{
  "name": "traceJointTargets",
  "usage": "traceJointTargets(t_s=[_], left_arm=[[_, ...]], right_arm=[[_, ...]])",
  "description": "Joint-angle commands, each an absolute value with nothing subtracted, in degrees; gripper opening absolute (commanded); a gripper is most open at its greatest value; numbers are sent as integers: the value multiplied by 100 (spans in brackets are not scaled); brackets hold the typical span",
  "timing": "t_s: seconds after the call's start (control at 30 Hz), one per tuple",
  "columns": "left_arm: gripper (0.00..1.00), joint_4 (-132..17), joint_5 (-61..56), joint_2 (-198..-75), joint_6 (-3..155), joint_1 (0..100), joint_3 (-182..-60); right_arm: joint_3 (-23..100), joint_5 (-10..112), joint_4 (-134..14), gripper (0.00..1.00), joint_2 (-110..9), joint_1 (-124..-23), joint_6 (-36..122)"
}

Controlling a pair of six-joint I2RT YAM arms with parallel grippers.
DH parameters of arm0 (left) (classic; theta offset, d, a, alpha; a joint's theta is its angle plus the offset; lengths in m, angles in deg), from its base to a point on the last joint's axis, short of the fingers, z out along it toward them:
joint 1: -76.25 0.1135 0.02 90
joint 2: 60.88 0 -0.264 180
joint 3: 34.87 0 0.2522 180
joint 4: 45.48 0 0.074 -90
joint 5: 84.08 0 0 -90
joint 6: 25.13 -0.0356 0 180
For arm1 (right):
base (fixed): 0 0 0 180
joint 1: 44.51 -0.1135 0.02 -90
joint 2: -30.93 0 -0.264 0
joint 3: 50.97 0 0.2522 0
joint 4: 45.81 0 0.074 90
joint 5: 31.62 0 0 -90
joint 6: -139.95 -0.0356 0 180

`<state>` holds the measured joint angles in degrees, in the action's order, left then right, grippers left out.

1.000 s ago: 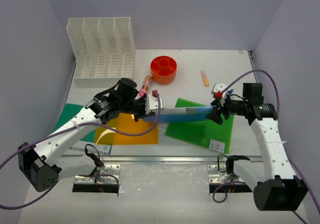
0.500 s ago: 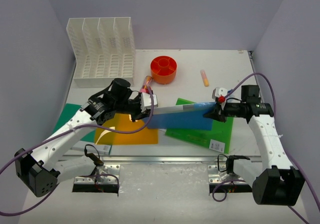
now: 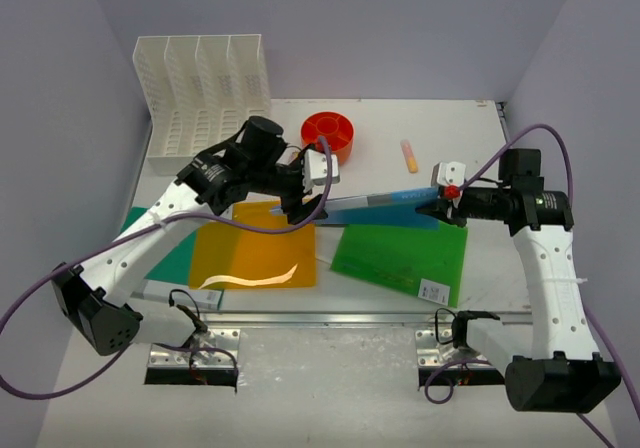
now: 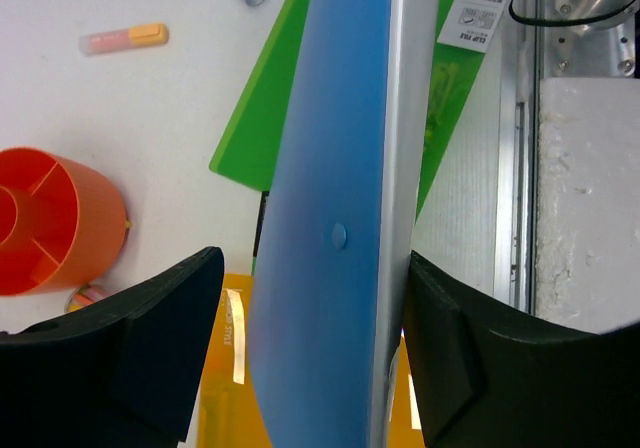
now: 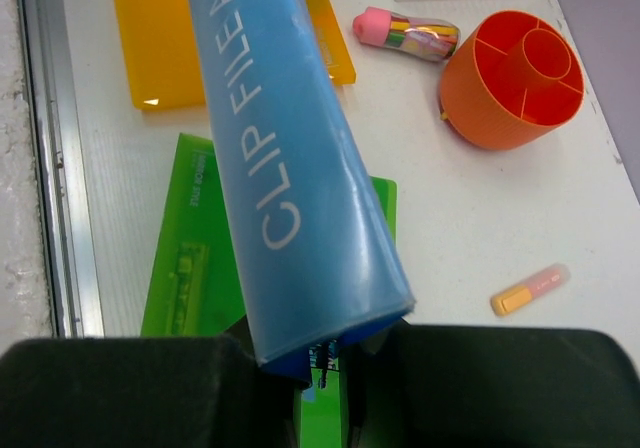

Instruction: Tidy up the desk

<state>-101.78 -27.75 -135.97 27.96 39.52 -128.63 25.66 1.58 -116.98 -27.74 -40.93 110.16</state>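
Note:
A blue clip file (image 3: pixel 385 203) hangs edge-up above the white desk (image 3: pixel 440 128), between the two arms. My right gripper (image 3: pixel 440 208) is shut on its right end; in the right wrist view the file (image 5: pixel 290 158) runs away from the gripper (image 5: pixel 330 353). My left gripper (image 3: pixel 303 206) stands open round the file's left end. In the left wrist view the file (image 4: pixel 330 218) passes between the gripper's (image 4: pixel 315 368) black fingers (image 4: pixel 150 348), with a gap on the left side.
A green folder (image 3: pixel 400 258), an orange folder (image 3: pixel 255 253) and a teal folder (image 3: pixel 165 253) lie near the front rail (image 3: pixel 330 318). A white slotted rack (image 3: pixel 205 93) stands back left. Behind the file are an orange pen holder (image 3: pixel 327 136) and a highlighter (image 3: pixel 409 155).
My right gripper has shut on the blue file's right end. My left gripper has opened, letting go of the file, and moved back and right. The file now stands on edge.

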Motion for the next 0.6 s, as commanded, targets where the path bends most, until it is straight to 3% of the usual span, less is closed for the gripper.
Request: traceJointTargets(t_s=[0.0,0.33,0.57], left_arm=[[67,-10670,-2673,-14111,2867,3564,-13571],[58,-11120,-1401,-15042,3221,2575,-14243],[38,-10766,-1467,-15128,3621,2528,-14030]], right_arm=[[2983,354,-11923,0,-2855,-4338,11081],[2976,1252,-11754,0,-2934,-4956,10500],[3136,1208,-11724,0,-3013,-5096,10059]])
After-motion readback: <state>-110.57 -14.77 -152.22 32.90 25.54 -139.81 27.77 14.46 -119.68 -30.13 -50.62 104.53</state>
